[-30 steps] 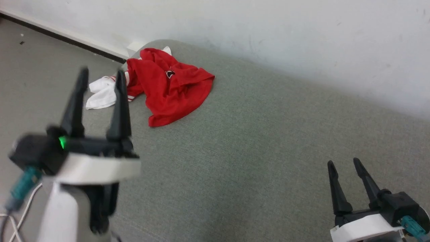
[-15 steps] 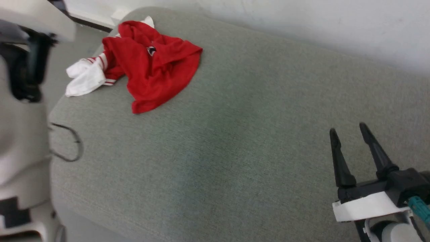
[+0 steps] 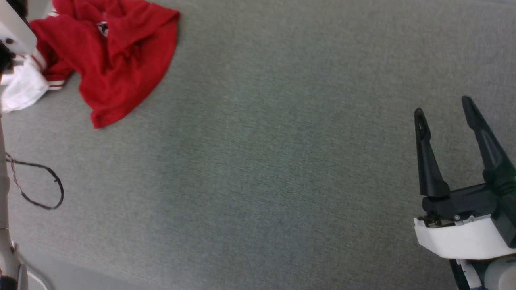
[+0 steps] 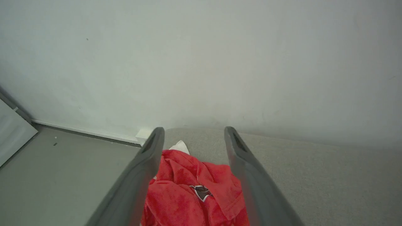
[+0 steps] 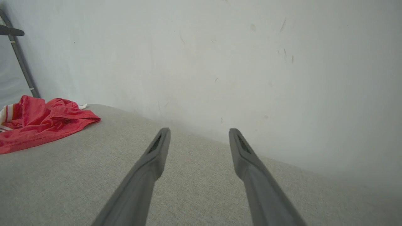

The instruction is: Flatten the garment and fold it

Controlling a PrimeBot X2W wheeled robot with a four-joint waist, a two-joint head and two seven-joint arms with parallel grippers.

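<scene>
Head view: right gripper [image 3: 443, 104] at lower right, fingers spread wide, nothing between them, hovering over bare grey table [image 3: 262, 161], well apart from garment [image 3: 117, 60]. Left wrist view: left gripper [image 4: 193, 129] likewise spread wide and empty, tips aimed at pale wall [image 4: 220, 62], garment showing between the fingers low in frame; contact not clear. Garment crumpled in a heap near the table's rounded far-left corner, red body bunched, small black-and-white patch facing up, white sleeve [image 3: 20, 86] with red stripes trailing off its left side. Thin dark cable loop [image 3: 62, 191] at left edge of head view, over the table, nearer than the garment. Grey floor [image 4: 62, 175] beyond the corner.
</scene>
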